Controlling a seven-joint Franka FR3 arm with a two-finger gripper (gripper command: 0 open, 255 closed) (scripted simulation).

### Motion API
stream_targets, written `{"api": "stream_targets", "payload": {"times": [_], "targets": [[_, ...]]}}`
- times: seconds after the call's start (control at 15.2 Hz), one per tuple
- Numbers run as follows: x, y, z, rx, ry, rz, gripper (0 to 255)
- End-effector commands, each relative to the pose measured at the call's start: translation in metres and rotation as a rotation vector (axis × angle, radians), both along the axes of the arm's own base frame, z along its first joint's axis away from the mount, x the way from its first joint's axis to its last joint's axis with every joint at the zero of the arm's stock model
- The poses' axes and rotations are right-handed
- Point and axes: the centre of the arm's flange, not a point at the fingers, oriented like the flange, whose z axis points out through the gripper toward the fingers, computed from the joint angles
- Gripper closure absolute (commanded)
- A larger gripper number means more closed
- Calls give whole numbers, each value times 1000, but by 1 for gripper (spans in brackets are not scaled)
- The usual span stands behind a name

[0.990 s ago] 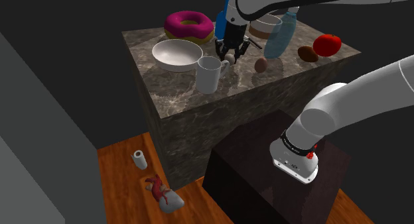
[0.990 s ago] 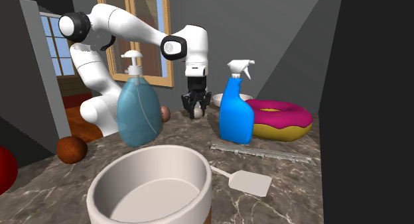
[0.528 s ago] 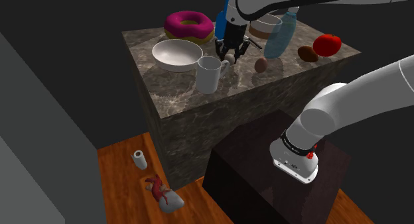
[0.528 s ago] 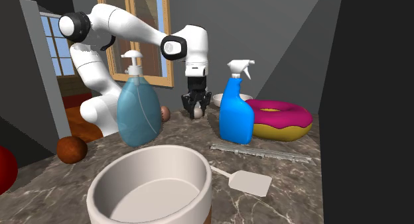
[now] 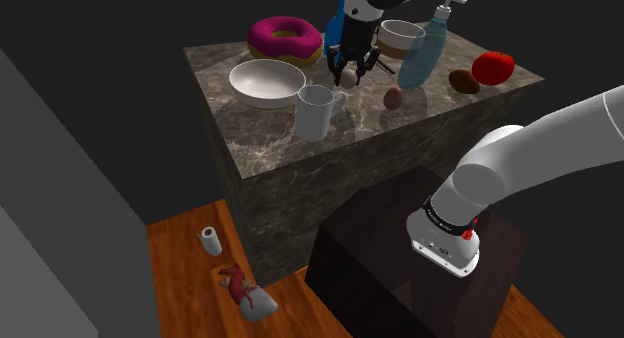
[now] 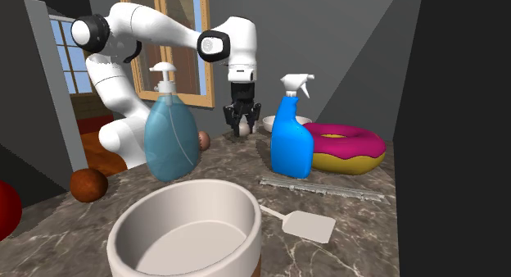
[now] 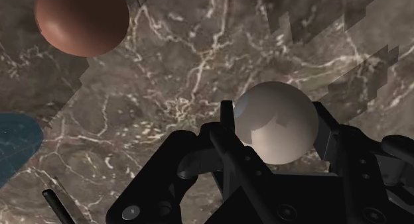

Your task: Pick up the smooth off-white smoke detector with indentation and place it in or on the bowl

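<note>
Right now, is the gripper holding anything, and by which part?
Yes: the gripper clasps the off-white smoke detector by its two opposite rounded sides.

On the counter (image 5: 260, 136), in the shoulder view, the bowl (image 5: 267, 82) lies left of the gripper (image 5: 347, 74), the doughnut (image 5: 285, 36) behind the bowl, the mug (image 5: 315, 113) nearer. The smoke detector (image 7: 277, 122) sits between the fingers (image 7: 340, 153), seemingly just above the counter; a ball (image 5: 394, 97) lies to its right.

We see a grey-brown counter (image 5: 262, 136) veined in white; on that counter, a pink-iced doughnut (image 5: 265, 36), a bright blue spray bottle (image 6: 291, 148), a reddish-brown ball (image 7: 81, 20); above it, an off-white smoke detector (image 7: 275, 116).
</note>
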Motion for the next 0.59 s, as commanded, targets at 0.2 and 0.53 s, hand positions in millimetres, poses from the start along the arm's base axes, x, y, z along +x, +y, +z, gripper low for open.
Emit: {"api": "stream_targets", "payload": {"times": [0.2,0.53], "targets": [[0,1,27,0,0,0,255],[0,1,53,0,0,0,255]]}}
